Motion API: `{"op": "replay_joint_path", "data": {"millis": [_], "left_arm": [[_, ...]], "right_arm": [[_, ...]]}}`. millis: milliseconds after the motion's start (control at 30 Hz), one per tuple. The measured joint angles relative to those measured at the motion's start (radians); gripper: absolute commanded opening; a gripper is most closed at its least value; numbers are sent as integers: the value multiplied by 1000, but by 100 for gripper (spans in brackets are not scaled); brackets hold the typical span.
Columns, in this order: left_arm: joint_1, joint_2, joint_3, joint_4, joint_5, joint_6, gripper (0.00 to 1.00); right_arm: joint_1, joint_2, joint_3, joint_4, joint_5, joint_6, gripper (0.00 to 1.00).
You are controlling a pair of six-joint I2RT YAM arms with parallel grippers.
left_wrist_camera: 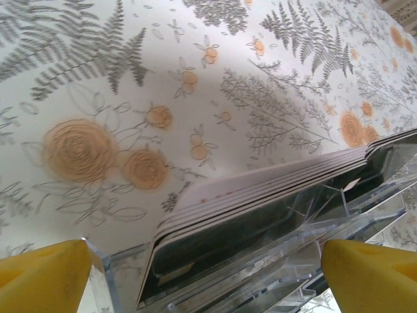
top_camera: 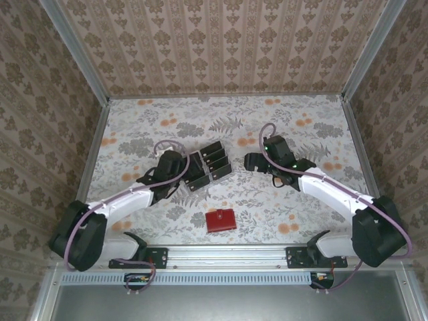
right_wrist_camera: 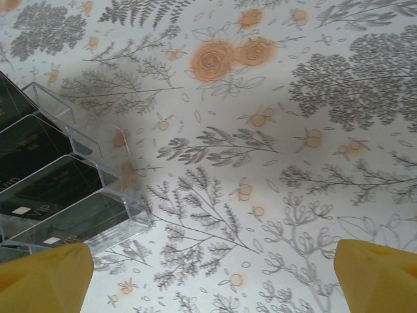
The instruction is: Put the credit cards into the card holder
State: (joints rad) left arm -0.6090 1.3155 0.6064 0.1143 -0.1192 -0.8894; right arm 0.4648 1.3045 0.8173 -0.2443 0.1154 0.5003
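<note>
The small red folding leather-like card holder (top_camera: 221, 220) lies on the flowered tabletop (top_camera: 267, 207) nearest the arm bases, apparently folded shut. Beyond it, the thin black credit cards (left_wrist_camera: 260, 195) stand in a clear plastic tiered rack (top_camera: 208, 166), dead ahead of the low-reaching left gripper (left_wrist_camera: 208, 277), long edges across its wide, empty fingers. The right gripper (right_wrist_camera: 208, 277), equally spread and empty, hovers farther off, with the rack to its left.

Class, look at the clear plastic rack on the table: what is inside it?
The clear rack holds black cards set in stepped tiers, several stacked per tier. The front cards cover those behind, so their count and faces stay hidden.
</note>
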Motion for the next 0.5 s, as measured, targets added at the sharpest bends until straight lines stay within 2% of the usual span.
{"op": "replay_joint_path", "data": {"millis": [300, 500], "left_arm": [[-4, 196, 166, 97, 38, 27, 100], [-40, 330, 275, 155, 63, 29, 100]], "right_arm": [[-62, -40, -47, -23, -19, 1, 97], [-77, -63, -76, -37, -23, 5, 99]]}}
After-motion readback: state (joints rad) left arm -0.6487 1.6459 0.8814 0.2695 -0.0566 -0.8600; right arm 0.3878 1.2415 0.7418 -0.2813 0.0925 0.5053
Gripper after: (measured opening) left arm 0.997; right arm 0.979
